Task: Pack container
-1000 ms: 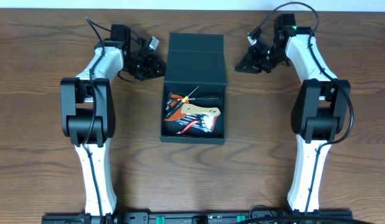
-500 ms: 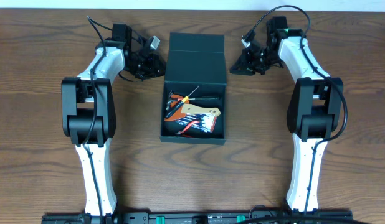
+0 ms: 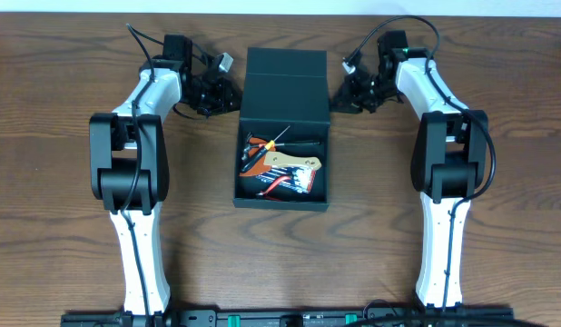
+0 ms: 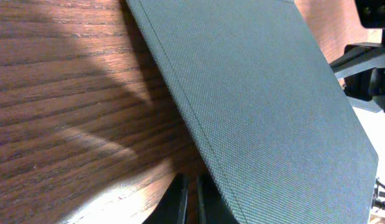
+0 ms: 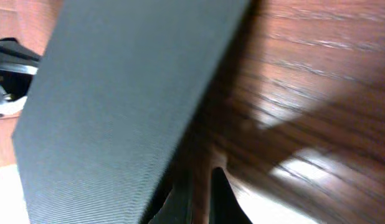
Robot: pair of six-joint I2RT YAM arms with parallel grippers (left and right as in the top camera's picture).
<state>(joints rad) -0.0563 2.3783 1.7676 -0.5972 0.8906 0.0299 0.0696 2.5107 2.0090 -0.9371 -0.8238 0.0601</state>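
Flanking container (image 3: 285,77) lid: left gripper (image 4: 191,202), right gripper (image 5: 200,193) (blurred) seemingly near-closed, beside edges.

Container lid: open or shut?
Open: the lid is swung back behind the container, leaving the tools inside exposed to the overhead view.

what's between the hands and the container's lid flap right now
Nothing visible does. The left hand and right hand sit at opposite side edges of the container's open lid flap, with only the table beside them. The tools lie inside the container, clear of both hands.
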